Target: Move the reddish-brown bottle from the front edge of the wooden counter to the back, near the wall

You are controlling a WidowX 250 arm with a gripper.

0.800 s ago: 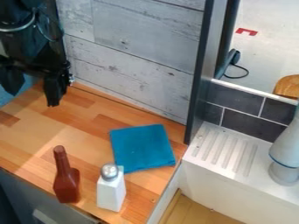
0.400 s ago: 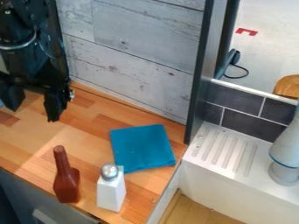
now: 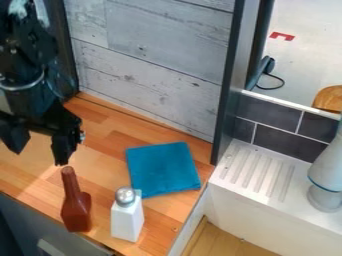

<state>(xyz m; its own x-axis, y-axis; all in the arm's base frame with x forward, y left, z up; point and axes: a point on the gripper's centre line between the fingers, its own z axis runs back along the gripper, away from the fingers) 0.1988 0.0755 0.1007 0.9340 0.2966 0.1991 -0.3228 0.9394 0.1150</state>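
Occupying the left and centre: one wood-block counter (image 3: 107,145), butcher-block pattern in orange and tan. Behind it, one wall of pale grey, weathered boards (image 3: 147,65). At right, one white sink unit (image 3: 280,217) with a ridged draining surface; above this, a band of dark grey rectangular tiles (image 3: 270,112) with light joints. At upper left, one black robot arm (image 3: 30,55), ending in a black two-finger gripper (image 3: 39,156), open, its two fingers spread well apart over the counter's left part. At the right edge, one pale grey rounded fixture (image 3: 328,170) with a thin blue line, upon the sink unit.

One teal folded cloth (image 3: 162,169), roughly square, flat on the counter near its right end. One reddish-brown bottle (image 3: 77,210), long-necked, upright near the front edge; its top appears just below one fingertip, contact impossible to tell. One white square-sided shaker (image 3: 127,220), silver-grey top, upright, just right of the bottle and nearer the front than the cloth.
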